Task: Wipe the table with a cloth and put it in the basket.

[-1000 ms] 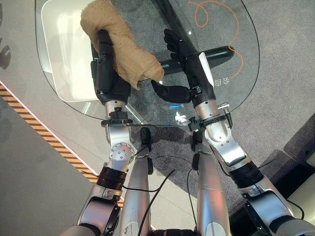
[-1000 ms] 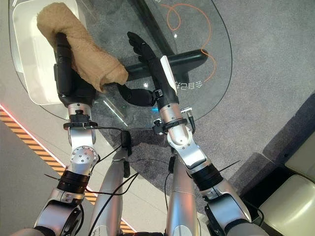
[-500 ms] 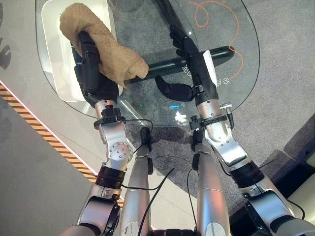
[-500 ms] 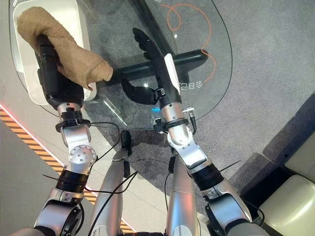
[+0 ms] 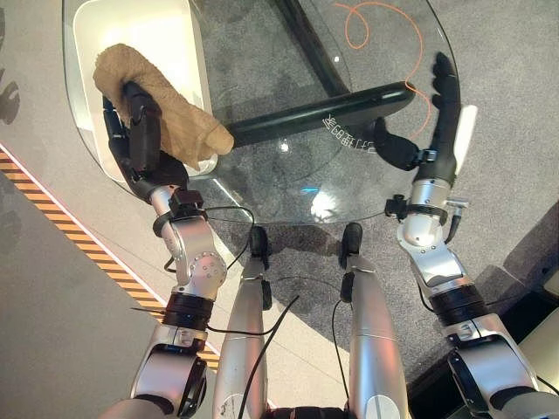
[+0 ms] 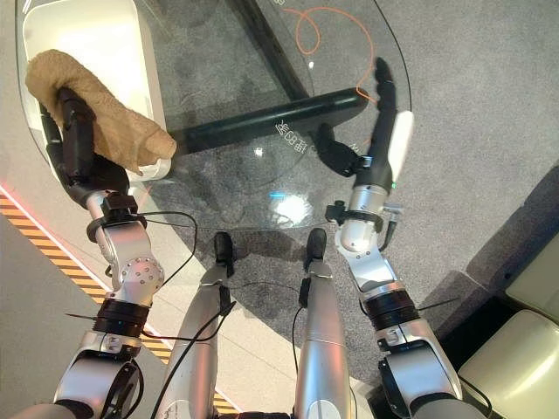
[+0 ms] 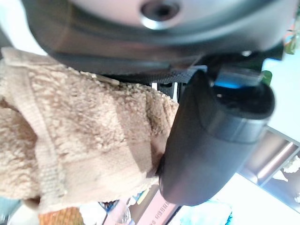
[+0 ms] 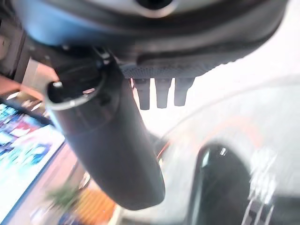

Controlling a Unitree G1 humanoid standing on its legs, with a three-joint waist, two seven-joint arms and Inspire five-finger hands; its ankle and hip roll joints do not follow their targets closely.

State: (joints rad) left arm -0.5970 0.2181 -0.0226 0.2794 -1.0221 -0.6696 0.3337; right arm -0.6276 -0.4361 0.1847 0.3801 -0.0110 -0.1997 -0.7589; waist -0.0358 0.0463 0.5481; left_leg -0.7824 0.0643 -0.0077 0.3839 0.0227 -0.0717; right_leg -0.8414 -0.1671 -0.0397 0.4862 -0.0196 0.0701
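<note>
Cloth is hanging bunched in the left hand, whose fingers are curling round it over the white basket at the glass table's left edge. Right hand is hovering at the table's right edge with fingers stretched straight, holding nothing.

Tan terry cloth draped above the white basket.
</note>
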